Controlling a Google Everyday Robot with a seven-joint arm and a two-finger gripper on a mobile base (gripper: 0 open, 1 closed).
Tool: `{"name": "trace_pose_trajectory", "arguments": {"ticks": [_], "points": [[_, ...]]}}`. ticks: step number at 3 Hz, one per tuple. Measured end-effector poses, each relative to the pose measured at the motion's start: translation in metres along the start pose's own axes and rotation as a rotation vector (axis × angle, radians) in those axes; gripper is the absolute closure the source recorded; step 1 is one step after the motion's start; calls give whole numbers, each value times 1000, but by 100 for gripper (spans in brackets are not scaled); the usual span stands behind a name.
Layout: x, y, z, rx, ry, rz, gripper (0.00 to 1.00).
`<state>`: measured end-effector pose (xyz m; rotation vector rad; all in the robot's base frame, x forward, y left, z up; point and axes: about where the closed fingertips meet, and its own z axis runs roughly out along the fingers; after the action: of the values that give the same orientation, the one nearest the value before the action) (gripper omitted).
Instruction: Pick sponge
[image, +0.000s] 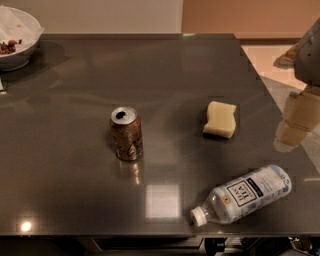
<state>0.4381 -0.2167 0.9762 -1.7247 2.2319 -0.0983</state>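
The sponge (220, 119) is a pale cream-yellow foam block with wavy sides. It lies flat on the dark grey table (75, 165), right of centre. My gripper (296, 122) is beige and blocky. It hangs over the table's right edge, to the right of the sponge and clearly apart from it, with nothing seen in its hold.
An opened brown drink can (126, 133) stands upright left of the sponge. A clear plastic water bottle (243, 194) with a white cap lies on its side near the front right. A white bowl (16, 37) with food bits sits at the far left corner.
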Motion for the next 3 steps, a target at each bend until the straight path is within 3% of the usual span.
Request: {"name": "trace_pose_trajectory", "arguments": {"ticks": [1, 3], "points": [[0, 0, 0, 2, 0, 0, 0], [-26, -19, 36, -74, -89, -55, 0]]}}
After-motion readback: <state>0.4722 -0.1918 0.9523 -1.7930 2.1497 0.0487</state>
